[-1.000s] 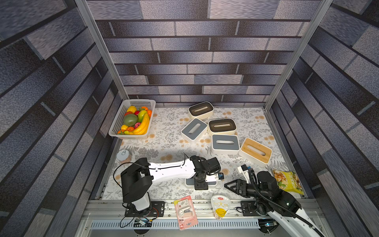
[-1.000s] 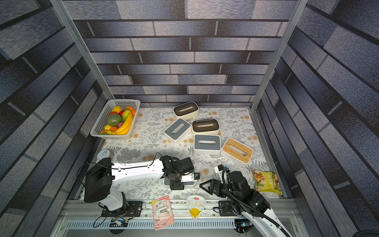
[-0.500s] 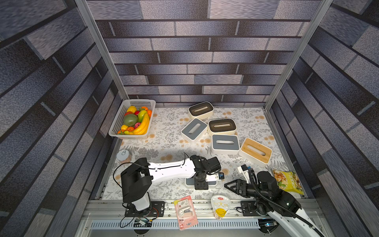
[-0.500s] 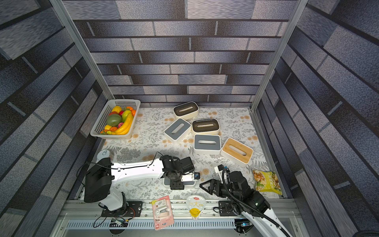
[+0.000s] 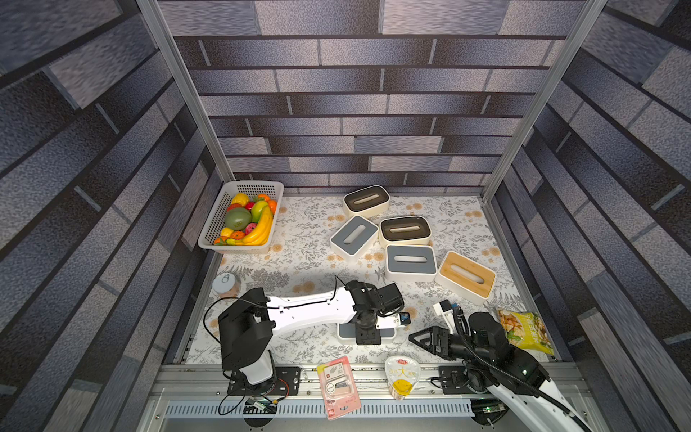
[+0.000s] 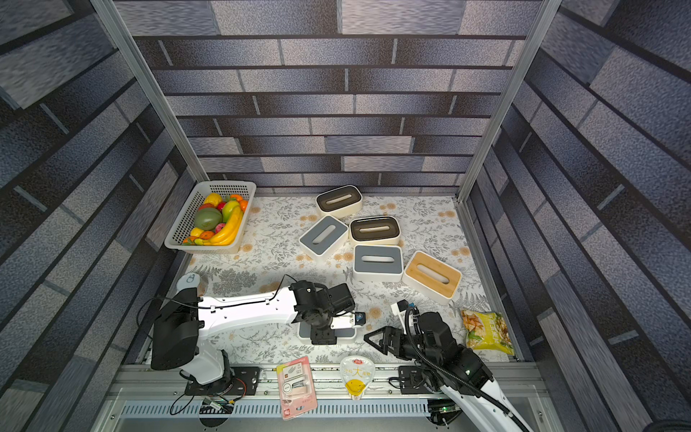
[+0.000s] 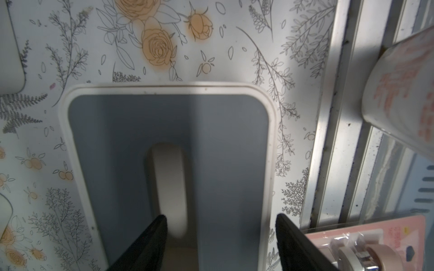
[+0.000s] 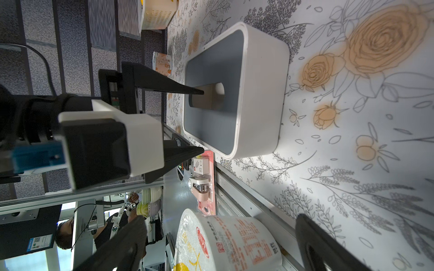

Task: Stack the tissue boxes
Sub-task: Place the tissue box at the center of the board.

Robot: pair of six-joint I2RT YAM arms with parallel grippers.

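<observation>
On the floral tablecloth (image 5: 299, 258), near its front edge, we find the left arm (image 5: 310, 310) hiding most of one tissue box (image 5: 346, 331) in both top views. The box is white-walled with a slate-grey slotted lid. The left gripper (image 7: 220, 218) stands parted astride it, one finger in the slot and one outside the wall. The right gripper (image 8: 222, 220), spread wide and holding nothing, is just right of the box.

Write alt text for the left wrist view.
A grey-lidded tissue box sits on a floral mat, filling the middle. The left gripper hangs over it, one black finger in the lid slot, the other just outside the rim.
</observation>
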